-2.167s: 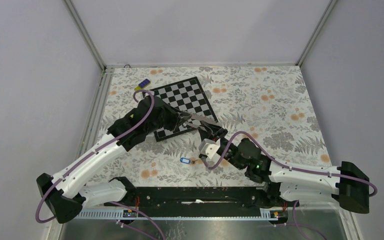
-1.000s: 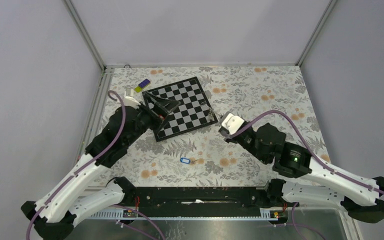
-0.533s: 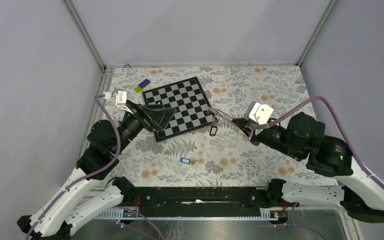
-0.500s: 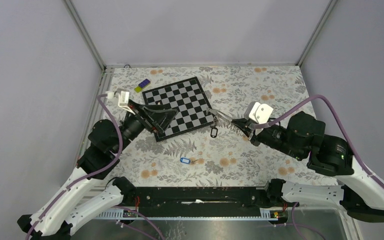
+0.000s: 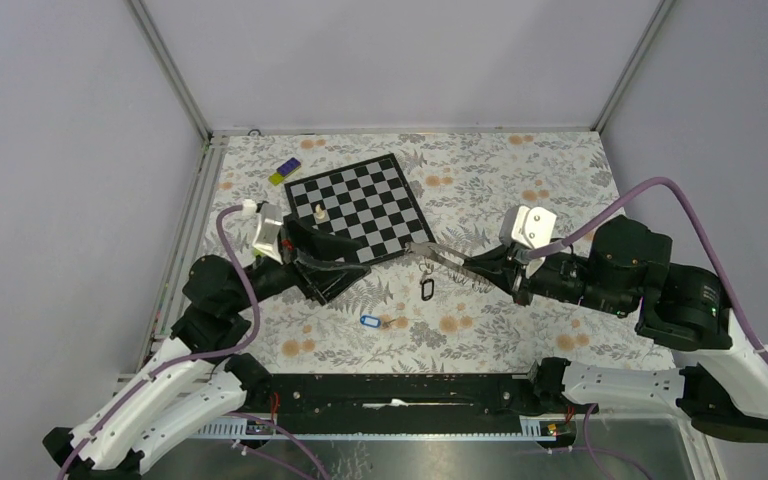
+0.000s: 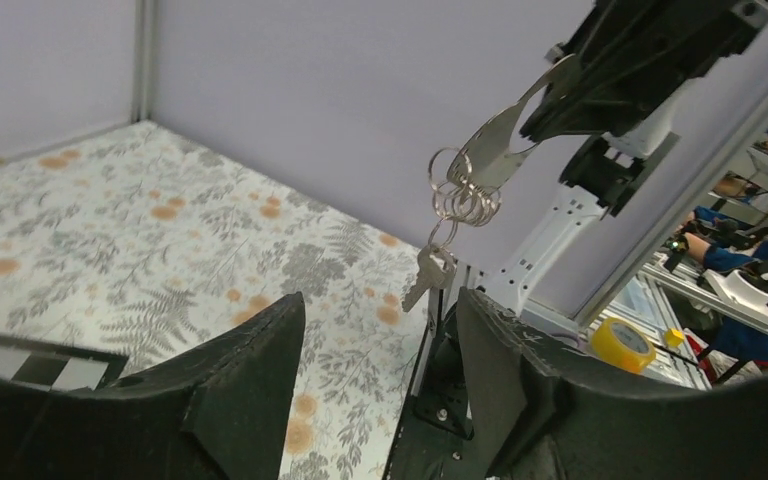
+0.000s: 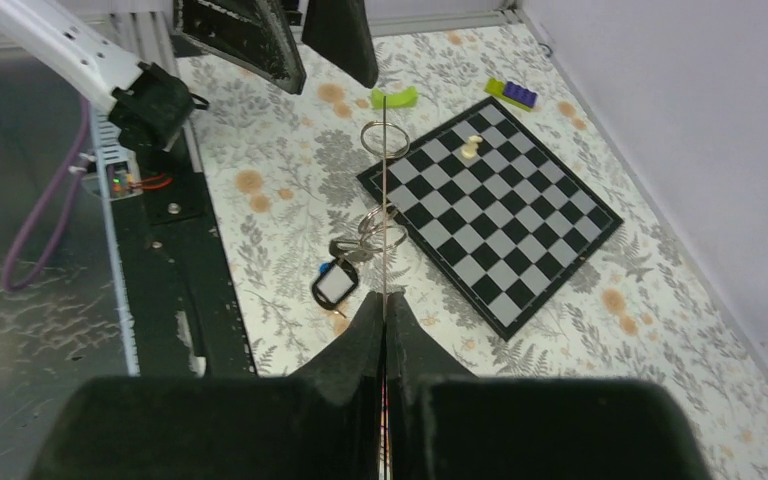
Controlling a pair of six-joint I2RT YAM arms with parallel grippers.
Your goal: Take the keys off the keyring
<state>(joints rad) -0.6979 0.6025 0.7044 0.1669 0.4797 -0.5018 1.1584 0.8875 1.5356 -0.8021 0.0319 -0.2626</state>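
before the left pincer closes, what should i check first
1. Right pincer grip on the flat metal fob: shut on it, ok.
2. Rings and dangling key hang from the flat metal fob, above the table: ok.
3. Left pincer wide enough for the dangling key: jaws apart, ok.
4. Dangling key inside the left pincer's jaws: not ok, the top view shows the pincer short of it.
5. Blue tag out of the way: ok, it lies on the table apart from the held bunch.
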